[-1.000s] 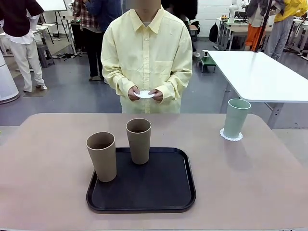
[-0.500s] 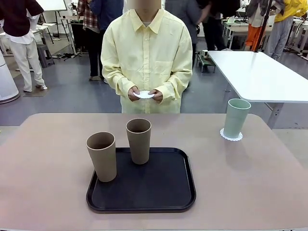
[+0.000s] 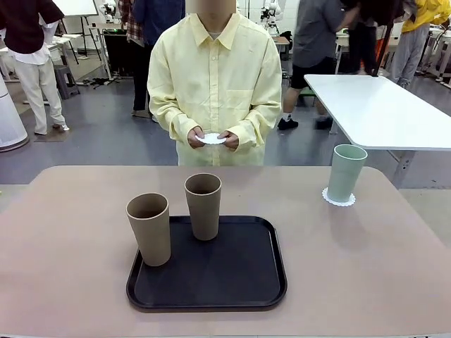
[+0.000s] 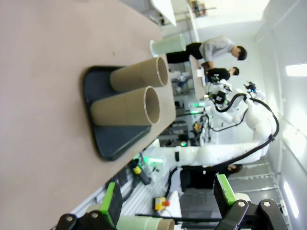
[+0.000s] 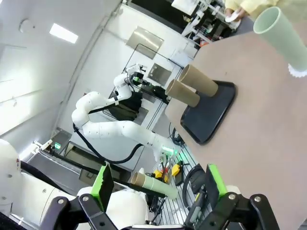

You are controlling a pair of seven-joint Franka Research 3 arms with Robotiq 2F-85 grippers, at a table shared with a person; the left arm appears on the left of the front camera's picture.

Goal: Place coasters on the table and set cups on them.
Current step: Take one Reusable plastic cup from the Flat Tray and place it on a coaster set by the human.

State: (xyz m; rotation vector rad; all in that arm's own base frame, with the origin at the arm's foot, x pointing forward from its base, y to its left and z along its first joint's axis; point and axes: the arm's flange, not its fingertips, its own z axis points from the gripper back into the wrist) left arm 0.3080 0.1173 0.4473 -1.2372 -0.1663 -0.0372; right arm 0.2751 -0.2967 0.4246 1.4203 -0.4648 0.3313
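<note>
Two tan-brown cups (image 3: 149,229) (image 3: 203,206) stand upright on the black tray (image 3: 232,282) in the middle of the beige table (image 3: 70,232). At the far right, the mint green cup (image 3: 346,172) sits on a lacy white coaster (image 3: 338,199). Across the table, a person holds another white coaster (image 3: 211,138) in both hands at waist height. My left gripper (image 4: 168,201) is open and bare, off to one side of the tan cups (image 4: 127,106). Open too is my right gripper (image 5: 158,184), well away from the mint cup (image 5: 283,36) and its coaster (image 5: 298,72).
A white-topped table (image 3: 380,113) stands behind the right far corner. People walk about in the background. The other arm (image 4: 225,148) shows past the table edge in the left wrist view, and likewise (image 5: 115,127) in the right wrist view.
Nothing on the table has moved, and the person still holds the coaster. People in the background have walked across.
</note>
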